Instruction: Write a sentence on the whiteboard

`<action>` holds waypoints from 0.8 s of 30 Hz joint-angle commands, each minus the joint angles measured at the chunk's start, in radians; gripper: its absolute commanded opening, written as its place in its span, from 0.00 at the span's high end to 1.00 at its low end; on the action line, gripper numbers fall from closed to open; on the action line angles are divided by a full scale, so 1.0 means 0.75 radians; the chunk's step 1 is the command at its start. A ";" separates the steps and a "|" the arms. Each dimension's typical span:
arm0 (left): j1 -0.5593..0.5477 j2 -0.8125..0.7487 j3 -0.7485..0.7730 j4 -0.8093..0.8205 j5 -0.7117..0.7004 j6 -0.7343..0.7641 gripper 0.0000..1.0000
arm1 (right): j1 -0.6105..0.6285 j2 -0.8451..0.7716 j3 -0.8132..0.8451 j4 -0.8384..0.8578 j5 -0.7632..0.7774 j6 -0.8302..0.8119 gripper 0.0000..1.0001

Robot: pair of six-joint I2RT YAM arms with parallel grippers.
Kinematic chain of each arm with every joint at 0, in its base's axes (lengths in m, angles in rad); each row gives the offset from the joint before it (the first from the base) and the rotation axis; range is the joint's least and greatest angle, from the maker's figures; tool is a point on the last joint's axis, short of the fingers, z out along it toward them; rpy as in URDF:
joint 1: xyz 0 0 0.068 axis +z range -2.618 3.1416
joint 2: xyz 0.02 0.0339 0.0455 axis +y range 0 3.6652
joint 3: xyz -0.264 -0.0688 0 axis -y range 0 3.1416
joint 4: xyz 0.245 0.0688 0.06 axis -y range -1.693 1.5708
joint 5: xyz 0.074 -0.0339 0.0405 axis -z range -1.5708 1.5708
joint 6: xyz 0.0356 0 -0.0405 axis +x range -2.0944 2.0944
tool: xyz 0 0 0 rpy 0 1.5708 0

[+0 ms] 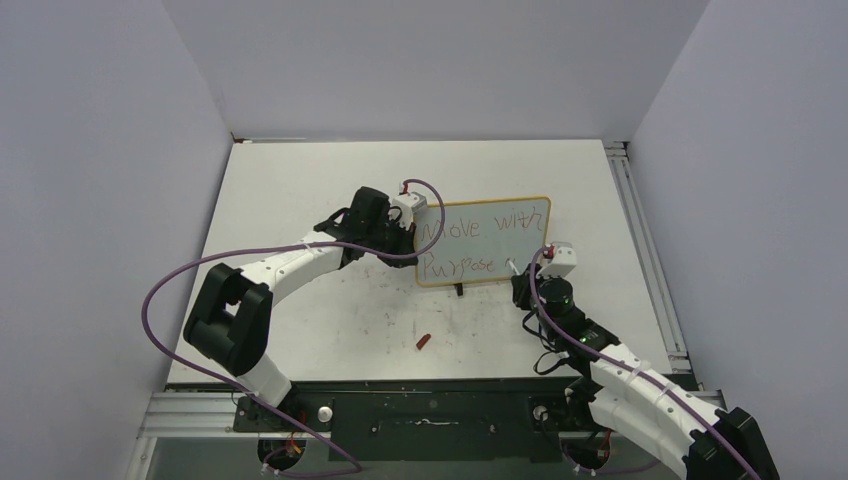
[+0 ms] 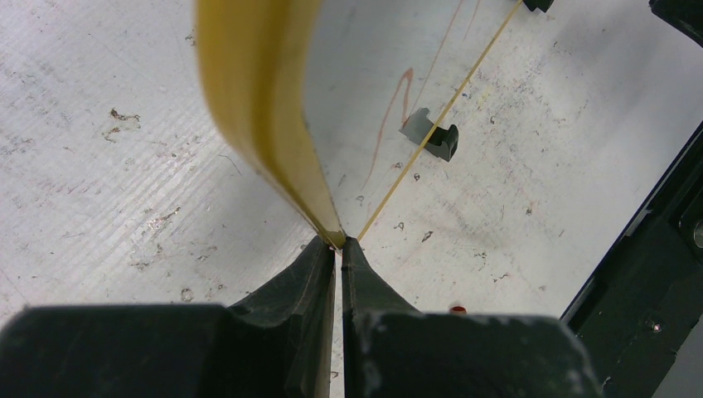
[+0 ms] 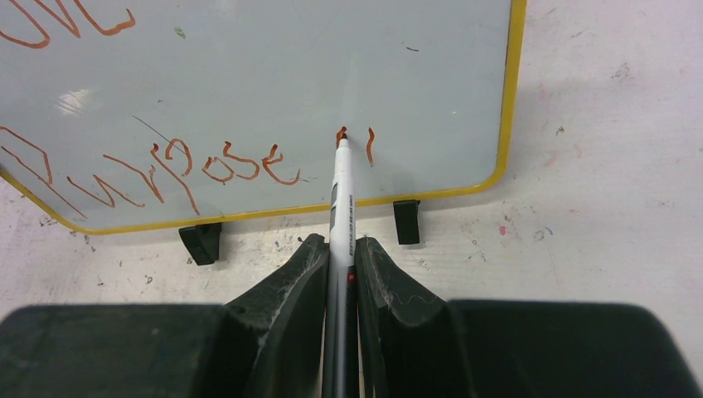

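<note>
The whiteboard (image 1: 500, 245) stands upright mid-table, yellow-framed, with the sentence (image 1: 482, 226) "Move with Purpose" in reddish-brown on two lines. My left gripper (image 1: 418, 243) is at its left edge; in the left wrist view this gripper (image 2: 341, 242) is shut on the yellow frame of the whiteboard (image 2: 257, 99). My right gripper (image 3: 338, 242) is shut on a white marker (image 3: 339, 195), low in front of the board's right part (image 1: 518, 270). The marker's tip touches the whiteboard (image 3: 332, 66) just right of the sentence's word "Purpose" (image 3: 182, 166), beside a short fresh stroke (image 3: 370, 147).
A red marker cap (image 1: 423, 342) lies on the table in front of the board. Two black feet (image 3: 201, 243) (image 3: 405, 221) hold the board up. A metal rail (image 1: 640, 230) runs along the table's right edge, and grey walls enclose three sides.
</note>
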 commanded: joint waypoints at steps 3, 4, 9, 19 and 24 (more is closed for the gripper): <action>0.001 -0.050 0.072 0.032 0.031 0.002 1.00 | -0.010 0.002 0.013 0.084 0.064 -0.013 0.95; 0.001 -0.051 0.073 0.031 0.031 0.002 1.00 | -0.010 0.002 0.012 0.086 0.064 -0.013 0.95; 0.001 -0.052 0.072 0.031 0.031 0.002 1.00 | -0.009 0.005 0.013 0.086 0.079 -0.009 0.95; 0.001 -0.052 0.072 0.030 0.029 0.002 1.00 | -0.013 0.026 0.020 0.066 0.113 0.000 0.95; 0.001 -0.056 0.073 0.030 0.029 0.002 1.00 | -0.018 0.030 0.022 0.057 0.120 0.009 0.95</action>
